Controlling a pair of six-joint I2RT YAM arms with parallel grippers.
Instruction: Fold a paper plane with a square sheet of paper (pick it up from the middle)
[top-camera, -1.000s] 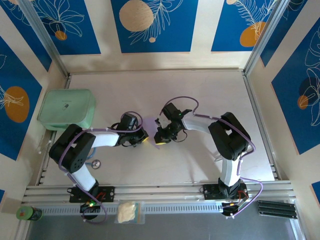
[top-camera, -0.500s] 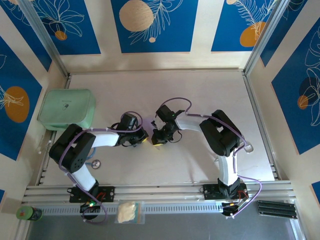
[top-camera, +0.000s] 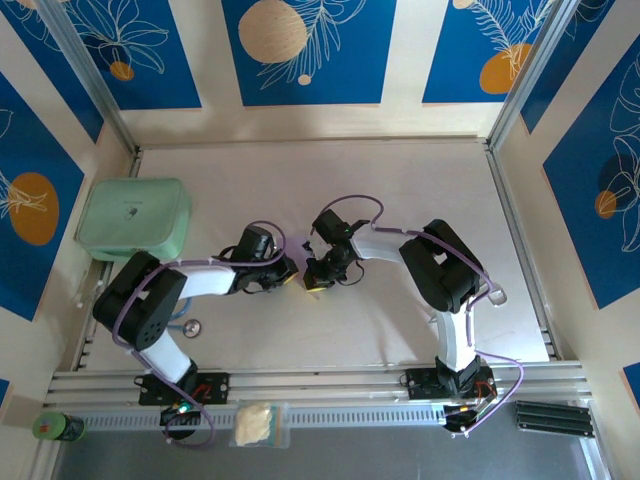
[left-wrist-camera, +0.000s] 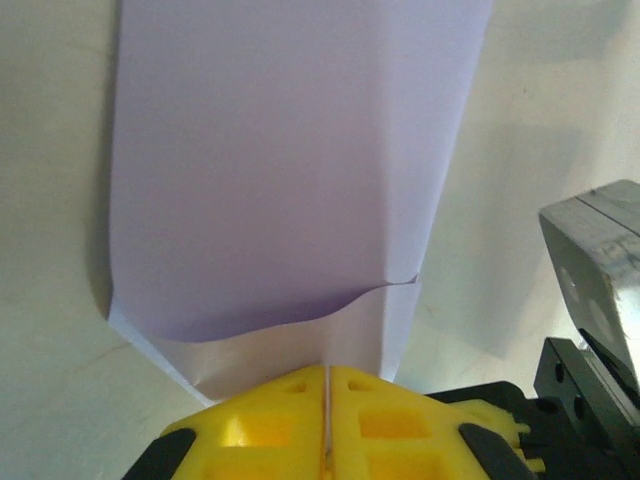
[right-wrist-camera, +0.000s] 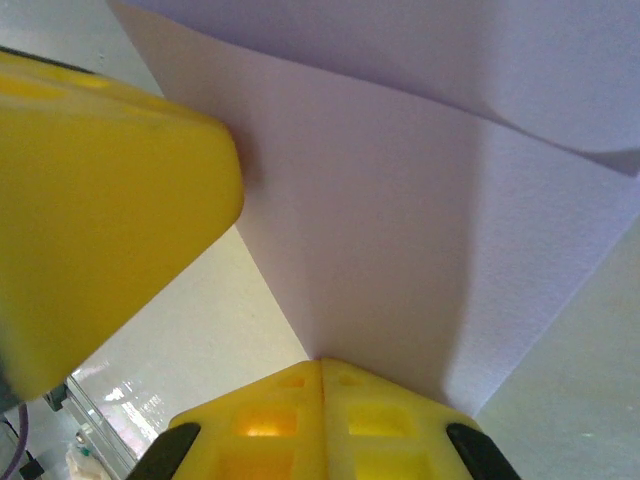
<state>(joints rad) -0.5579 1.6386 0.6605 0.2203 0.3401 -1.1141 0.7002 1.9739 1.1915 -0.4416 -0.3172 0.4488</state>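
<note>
One green box (top-camera: 132, 220) sits at the left of the table (top-camera: 400, 190), and right of it, mid-table, the left gripper (left-wrist-camera: 327, 372) is at an edge of the folded lilac paper (left-wrist-camera: 290, 160) with yellow fingers (left-wrist-camera: 260, 425) slightly open, while just beside it the right gripper (right-wrist-camera: 321, 362) clamps the same paper, closed

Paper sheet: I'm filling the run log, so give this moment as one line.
paper: lilac, partly folded | left gripper: slightly open at paper edge | right gripper: shut on paper
</note>
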